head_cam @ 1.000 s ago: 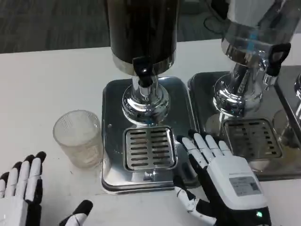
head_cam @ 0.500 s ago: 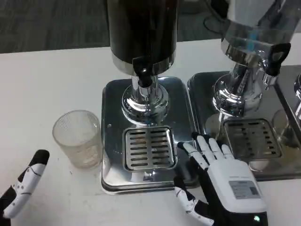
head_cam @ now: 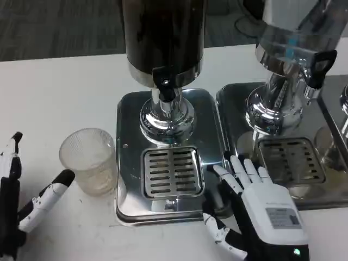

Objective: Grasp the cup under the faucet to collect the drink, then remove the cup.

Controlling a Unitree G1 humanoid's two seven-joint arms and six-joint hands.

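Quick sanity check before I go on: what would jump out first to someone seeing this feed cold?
The dark drink dispenser towers over a steel drip tray, its black faucet above the grate. The ribbed glass cup stands on the table left of the tray, not under the faucet. The left hand is spread beside the cup; the right hand rests by the tray's right edge.

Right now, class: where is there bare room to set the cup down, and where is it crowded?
Free: the drip grate under the dark dispenser's faucet, and the white table behind the cup. Crowded: beside the cup, near the left hand, and the gap between trays, where the right hand lies.
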